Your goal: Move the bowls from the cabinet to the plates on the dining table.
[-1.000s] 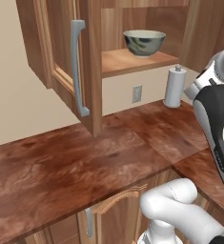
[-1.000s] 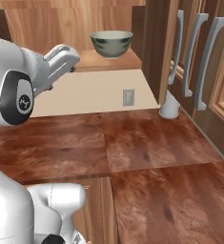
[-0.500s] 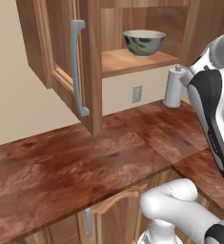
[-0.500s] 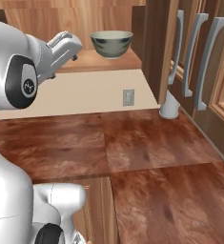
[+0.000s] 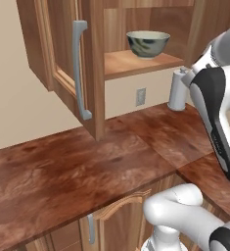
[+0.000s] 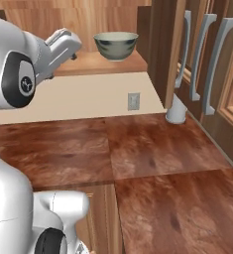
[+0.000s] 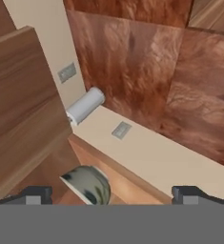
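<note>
Glossy reddish wood counter [image 5: 77, 166] under open cabinet [image 5: 82, 63] holding bowl [image 5: 147, 44].

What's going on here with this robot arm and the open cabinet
A white robot arm is reaching up toward the open wall cabinet, where a grey-green bowl sits on the shelf. The gripper is open and holds nothing; in the hand view the bowl lies between its fingertips, not yet grasped. A white paper towel roll stands on the wooden counter below, beside a wall outlet.
</note>
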Robot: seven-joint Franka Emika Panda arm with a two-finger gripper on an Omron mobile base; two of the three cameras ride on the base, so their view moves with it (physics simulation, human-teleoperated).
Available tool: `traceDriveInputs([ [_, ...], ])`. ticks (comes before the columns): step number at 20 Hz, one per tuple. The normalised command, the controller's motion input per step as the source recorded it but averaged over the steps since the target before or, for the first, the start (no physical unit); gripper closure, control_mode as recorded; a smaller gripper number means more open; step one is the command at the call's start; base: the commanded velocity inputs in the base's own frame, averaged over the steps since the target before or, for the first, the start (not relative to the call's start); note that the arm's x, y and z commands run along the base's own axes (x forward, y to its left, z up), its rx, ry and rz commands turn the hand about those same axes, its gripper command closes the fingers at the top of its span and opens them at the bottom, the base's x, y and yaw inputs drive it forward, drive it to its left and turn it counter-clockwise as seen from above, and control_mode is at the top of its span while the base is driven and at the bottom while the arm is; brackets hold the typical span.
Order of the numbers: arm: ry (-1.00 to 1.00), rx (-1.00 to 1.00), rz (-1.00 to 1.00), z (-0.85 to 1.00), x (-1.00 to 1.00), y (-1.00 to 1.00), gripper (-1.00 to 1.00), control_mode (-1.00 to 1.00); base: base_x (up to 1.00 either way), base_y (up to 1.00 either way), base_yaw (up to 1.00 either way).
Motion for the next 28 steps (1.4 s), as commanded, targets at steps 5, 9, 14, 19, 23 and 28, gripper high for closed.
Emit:
traceDriveInputs([
  [5, 0.00, -0.11, 0.23, 0.09, 0.08, -0.16, -1.00, -1.00, 0.00, 0.00, 0.00],
  [9, 0.00, -0.15, 0.27, 0.00, 0.26, -0.26, -1.00, -1.00, 0.00, 0.00, 0.00],
  [14, 0.00, -0.24, 0.08, 0.01, 0.34, -0.06, -1.00, -1.00, 0.00, 0.00, 0.00],
  [19, 0.00, -0.31, 0.00, 0.20, 0.10, -0.01, -1.00, -1.00, 0.00, 0.00, 0.00],
  [23, 0.00, -0.23, 0.00, 0.19, 0.08, -0.13, -1.00, -1.00, 0.00, 0.00, 0.00],
  [28, 0.00, -0.12, 0.02, 0.04, 0.15, -0.31, -1.00, -1.00, 0.00, 0.00, 0.00],
])
